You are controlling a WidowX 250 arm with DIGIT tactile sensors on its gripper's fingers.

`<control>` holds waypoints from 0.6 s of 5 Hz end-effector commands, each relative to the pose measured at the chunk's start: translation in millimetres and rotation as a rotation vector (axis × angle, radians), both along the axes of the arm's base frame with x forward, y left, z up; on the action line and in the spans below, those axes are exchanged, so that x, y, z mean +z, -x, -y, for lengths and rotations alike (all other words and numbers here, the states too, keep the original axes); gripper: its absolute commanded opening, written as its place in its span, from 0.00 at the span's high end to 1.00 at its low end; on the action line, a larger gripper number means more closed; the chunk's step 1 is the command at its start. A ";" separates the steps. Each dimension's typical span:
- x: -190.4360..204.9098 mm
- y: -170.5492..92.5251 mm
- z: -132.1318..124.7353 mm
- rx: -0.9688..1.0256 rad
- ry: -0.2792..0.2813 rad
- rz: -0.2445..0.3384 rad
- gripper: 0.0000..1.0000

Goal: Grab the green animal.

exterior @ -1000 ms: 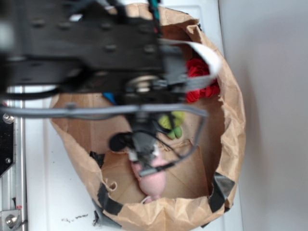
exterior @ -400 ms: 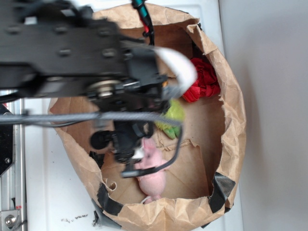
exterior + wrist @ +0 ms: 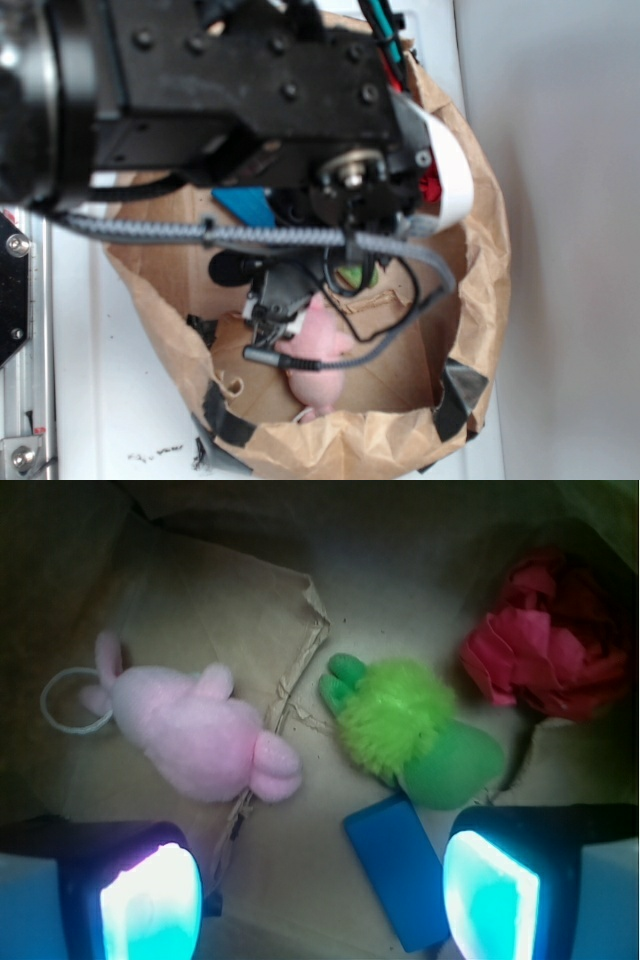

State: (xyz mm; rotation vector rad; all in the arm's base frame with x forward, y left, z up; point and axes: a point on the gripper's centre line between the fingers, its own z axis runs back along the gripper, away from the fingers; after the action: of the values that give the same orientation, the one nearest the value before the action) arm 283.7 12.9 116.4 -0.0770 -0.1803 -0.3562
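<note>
The green animal [image 3: 405,730] lies on the floor of a brown paper bag [image 3: 480,270], fuzzy lime body toward its two small feet, smooth green head pointing to the lower right. In the exterior view only a sliver of the green animal [image 3: 350,274] shows under the arm. My gripper [image 3: 320,895] hangs above the bag floor with its jaws wide apart and nothing between them. The green animal sits ahead of the right finger, apart from it.
A pink plush bunny [image 3: 200,730] lies left of the green animal, and a red fabric flower [image 3: 545,650] to its right. A blue flat block [image 3: 395,865] lies between the fingers, nearer the right one. The bag's paper walls surround everything.
The arm has swung to the right over the bag and now hides most of the green animal and the red flower in the exterior view. The toys have not moved.
</note>
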 end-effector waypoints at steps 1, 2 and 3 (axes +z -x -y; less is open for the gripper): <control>19.7 -8.5 -8.0 -0.001 -0.017 0.071 0.00; 13.1 -14.8 -6.3 -0.250 -0.034 0.137 0.00; 11.6 -11.5 -5.9 -0.400 -0.020 0.164 0.00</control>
State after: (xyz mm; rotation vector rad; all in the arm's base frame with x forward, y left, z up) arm 289.5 7.7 115.7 -0.1012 -0.2869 -0.7777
